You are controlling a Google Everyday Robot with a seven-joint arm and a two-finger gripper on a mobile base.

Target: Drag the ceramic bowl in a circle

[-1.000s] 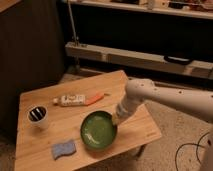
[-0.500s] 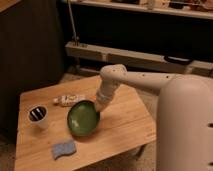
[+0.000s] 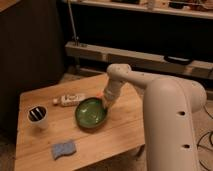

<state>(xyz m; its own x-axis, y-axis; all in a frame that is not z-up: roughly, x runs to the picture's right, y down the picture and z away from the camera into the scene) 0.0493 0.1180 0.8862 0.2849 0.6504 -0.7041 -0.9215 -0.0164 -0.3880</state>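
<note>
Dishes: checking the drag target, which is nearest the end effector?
The green ceramic bowl; the end effector is shut on its right rim. The white cup stands far left.

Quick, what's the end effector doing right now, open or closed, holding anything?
End effector: closed, pinching the rim of the ceramic bowl on the side nearest the arm.

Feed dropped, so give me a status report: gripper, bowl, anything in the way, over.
Gripper shut on ceramic bowl rim, mid-table. Bottle lying close behind bowl. Cup and sponge apart from it.
</note>
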